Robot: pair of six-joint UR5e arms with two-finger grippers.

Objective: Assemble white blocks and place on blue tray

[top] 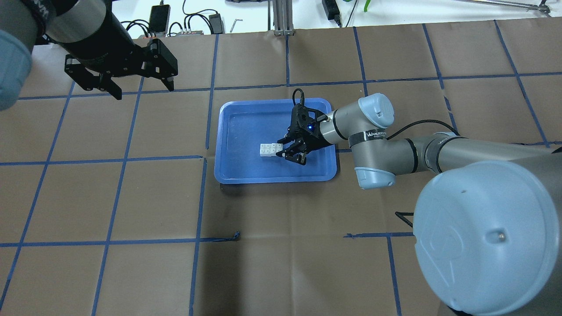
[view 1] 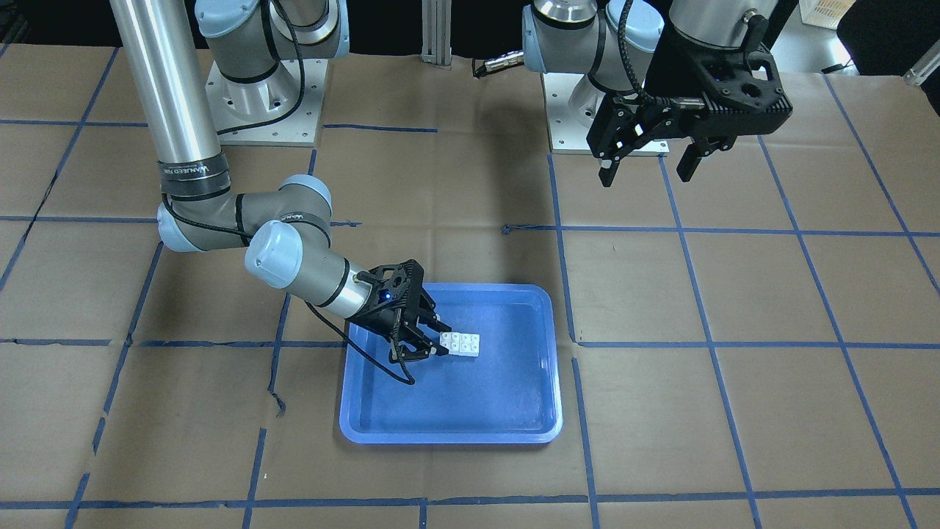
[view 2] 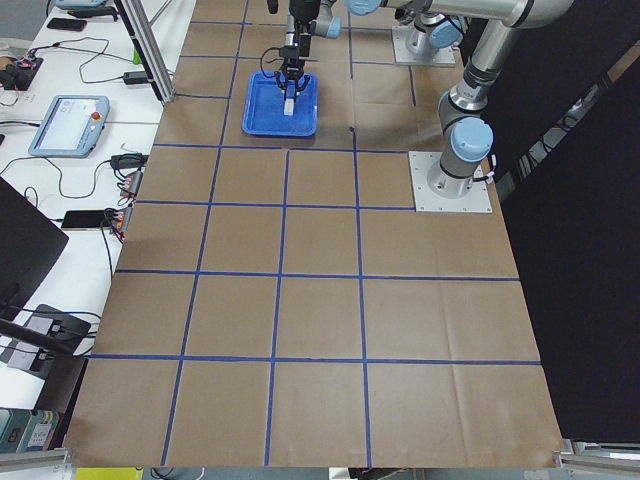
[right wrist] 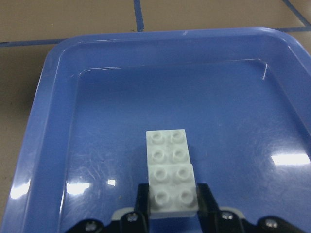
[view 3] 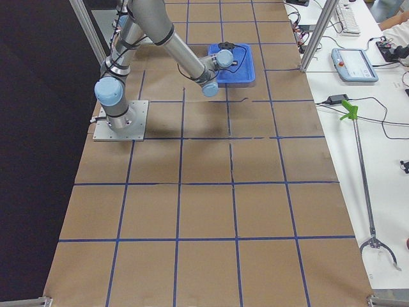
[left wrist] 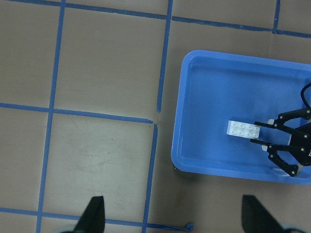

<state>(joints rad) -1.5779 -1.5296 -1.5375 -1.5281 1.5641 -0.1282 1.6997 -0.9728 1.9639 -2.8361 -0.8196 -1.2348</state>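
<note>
The two white blocks (view 1: pixel 460 344) lie end to end as one short bar on the floor of the blue tray (view 1: pixel 514 419). My right gripper (view 1: pixel 443 339) reaches low into the tray, and its fingers sit against both sides of the nearer block. In the right wrist view the blocks (right wrist: pixel 170 165) lie straight ahead with the fingers (right wrist: pixel 143 201) flush on the near one. The blocks also show in the overhead view (top: pixel 269 150) and the left wrist view (left wrist: pixel 243 129). My left gripper (view 1: pixel 646 176) hangs open and empty, high over the table and far from the tray.
The tray (top: pixel 237 171) sits mid-table on brown paper marked with blue tape lines (top: pixel 202 197). The arm base plates (view 1: pixel 264 103) are at the robot's side. Cables and devices (top: pixel 160 17) lie beyond the far edge.
</note>
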